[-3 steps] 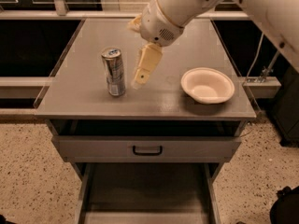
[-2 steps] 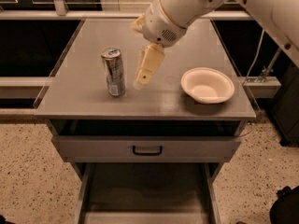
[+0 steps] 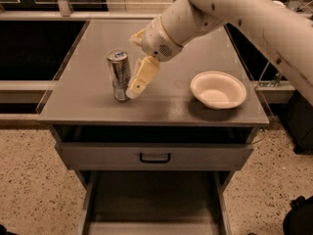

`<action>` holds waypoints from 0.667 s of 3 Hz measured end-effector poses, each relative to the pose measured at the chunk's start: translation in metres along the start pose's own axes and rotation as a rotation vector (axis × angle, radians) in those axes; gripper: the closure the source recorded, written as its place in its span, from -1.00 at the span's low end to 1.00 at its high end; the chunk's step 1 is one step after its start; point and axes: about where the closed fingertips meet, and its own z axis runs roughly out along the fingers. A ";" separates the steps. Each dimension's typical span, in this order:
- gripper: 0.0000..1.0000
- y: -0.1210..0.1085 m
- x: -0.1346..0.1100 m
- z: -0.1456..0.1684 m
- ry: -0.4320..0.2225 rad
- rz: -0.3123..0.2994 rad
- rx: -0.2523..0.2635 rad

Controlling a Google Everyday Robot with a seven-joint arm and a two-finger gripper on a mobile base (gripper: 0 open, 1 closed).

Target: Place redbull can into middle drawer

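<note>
Now the gripper (image 3: 133, 63) hovers beside the redbull can (image 3: 119, 75) on the grey tabletop (image 3: 166, 106) — jaws spread.

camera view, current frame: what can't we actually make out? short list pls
- The open compartment under the drawer: its lower end is cut off by the bottom edge of the camera view.
- The claw sits just right of the redbull can. Their outlines meet, so I can't tell whether they touch.
- The arm: runs out past the right edge, and the base is unseen.
- The dark object on the floor: cut off at the bottom right corner, unidentifiable.
</note>
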 end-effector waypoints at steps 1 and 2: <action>-1.00 -0.011 0.003 0.015 -0.048 0.038 0.010; -1.00 -0.019 0.003 0.024 -0.083 0.062 0.026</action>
